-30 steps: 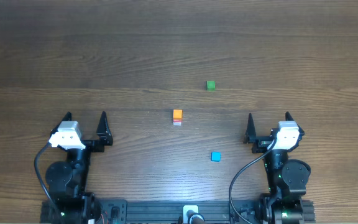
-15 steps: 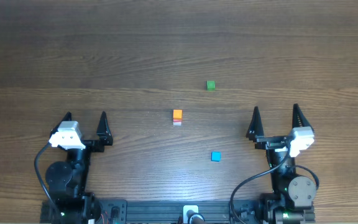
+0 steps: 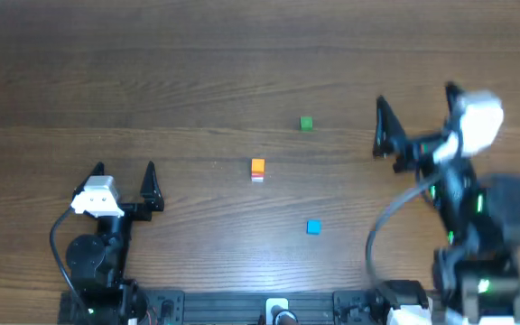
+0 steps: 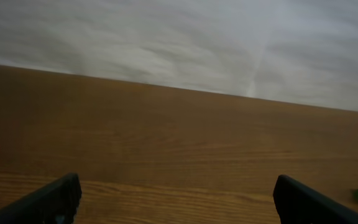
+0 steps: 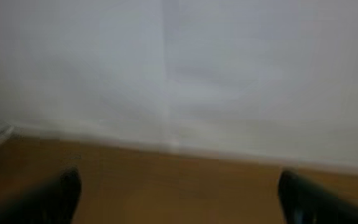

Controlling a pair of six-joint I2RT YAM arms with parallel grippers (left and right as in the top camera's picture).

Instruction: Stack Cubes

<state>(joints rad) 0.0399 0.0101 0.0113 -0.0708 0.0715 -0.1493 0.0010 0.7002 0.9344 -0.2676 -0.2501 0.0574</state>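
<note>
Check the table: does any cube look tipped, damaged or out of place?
Nothing stands out. The green cube and blue cube lie apart, flat on the table; the orange cube sits on what is probably another cube.

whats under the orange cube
Beneath the orange cube a pale pinkish sliver shows at its near edge, probably another cube. The orange cube covers the rest, so I cannot be sure.

Right gripper [image 3: 415, 94] aloft, left gripper [image 3: 124, 165] low, both spread wide.
</note>
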